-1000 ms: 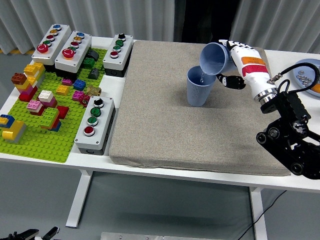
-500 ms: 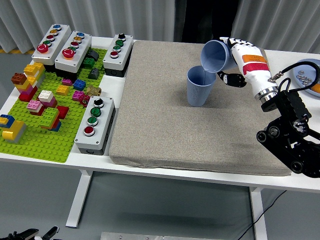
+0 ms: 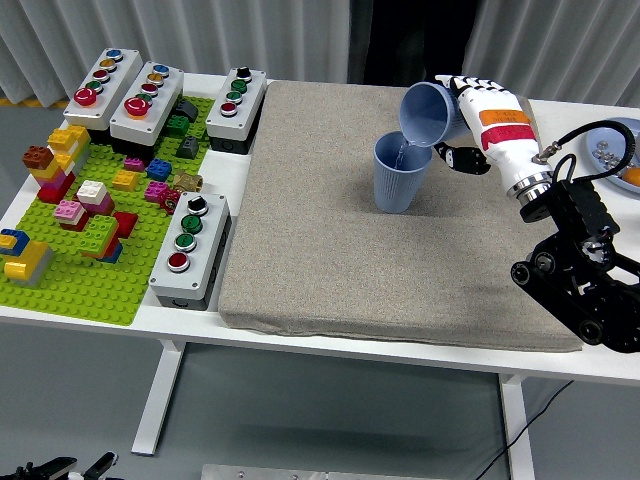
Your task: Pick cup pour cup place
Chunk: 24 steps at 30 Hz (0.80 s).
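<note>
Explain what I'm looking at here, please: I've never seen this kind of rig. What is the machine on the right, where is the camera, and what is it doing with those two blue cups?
The picture comes from a camera high on a humanoid robot, looking down over its white table. The black arm coming in from the right is the robot's own, ending in a white five-fingered right hand. That hand grips a tilted blue cup and holds its mouth over a second blue cup, which stands upright on a grey mat; a thin stream seems to run between them. On the left lie a green building-block plate with coloured bricks and several grey button boxes. A blue dish shows at the right edge. The left arm is out of view.
</note>
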Each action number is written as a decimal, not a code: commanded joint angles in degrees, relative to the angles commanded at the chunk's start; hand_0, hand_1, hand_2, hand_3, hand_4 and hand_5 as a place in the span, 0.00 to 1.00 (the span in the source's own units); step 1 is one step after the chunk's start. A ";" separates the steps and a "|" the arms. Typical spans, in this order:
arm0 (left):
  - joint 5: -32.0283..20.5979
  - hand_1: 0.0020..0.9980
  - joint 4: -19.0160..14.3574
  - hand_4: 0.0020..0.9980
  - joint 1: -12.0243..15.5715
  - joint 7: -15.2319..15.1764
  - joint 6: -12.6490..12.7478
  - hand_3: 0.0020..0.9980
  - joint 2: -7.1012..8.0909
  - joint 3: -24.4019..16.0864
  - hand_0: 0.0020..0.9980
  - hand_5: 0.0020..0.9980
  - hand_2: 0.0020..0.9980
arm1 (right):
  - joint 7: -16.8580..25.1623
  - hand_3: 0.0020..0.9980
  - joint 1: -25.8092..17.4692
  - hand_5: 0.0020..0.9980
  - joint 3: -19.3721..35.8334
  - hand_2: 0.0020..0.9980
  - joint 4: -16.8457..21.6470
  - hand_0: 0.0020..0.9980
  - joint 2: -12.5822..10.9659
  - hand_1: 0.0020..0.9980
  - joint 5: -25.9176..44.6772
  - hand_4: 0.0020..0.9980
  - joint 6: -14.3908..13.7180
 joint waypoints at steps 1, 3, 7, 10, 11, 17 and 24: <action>0.00 0.78 0.00 0.51 0.01 0.00 0.00 0.72 0.01 0.00 0.77 1.00 0.83 | 0.01 0.64 0.08 0.04 -0.09 0.56 -0.03 0.80 -0.01 0.66 -0.07 0.63 -0.03; 0.05 0.78 0.00 0.51 0.06 0.02 0.00 0.72 0.03 0.01 0.77 1.00 0.83 | 0.02 0.64 0.31 0.04 -0.42 0.56 -0.33 0.80 0.01 0.66 -0.10 0.63 -0.06; 0.11 0.78 0.00 0.51 0.21 0.05 0.00 0.72 0.06 -0.02 0.77 1.00 0.83 | 0.03 0.64 0.67 0.04 -1.12 0.55 -0.90 0.80 0.07 0.66 -0.22 0.63 -0.12; 0.15 0.78 0.00 0.51 0.31 0.08 -0.01 0.72 0.08 -0.03 0.77 1.00 0.83 | 0.03 0.64 0.88 0.04 -1.38 0.55 -1.26 0.80 0.19 0.66 -0.30 0.63 -0.07; 0.16 0.78 0.00 0.51 0.29 0.07 0.00 0.72 0.07 -0.04 0.77 1.00 0.83 | 0.04 0.64 1.06 0.04 -1.50 0.55 -1.45 0.80 0.24 0.66 -0.33 0.63 -0.09; 0.01 0.78 0.00 0.51 0.09 0.04 0.00 0.72 0.08 0.10 0.77 1.00 0.83 | 0.06 0.63 1.61 0.04 -1.82 0.55 -2.12 0.80 0.10 0.66 -0.44 0.63 -0.26; -0.20 0.78 0.00 0.51 0.00 -0.03 0.01 0.72 0.09 0.23 0.77 1.00 0.83 | -0.19 0.63 2.01 0.03 -2.24 0.55 -2.80 0.81 -0.06 0.66 -1.81 0.63 -1.24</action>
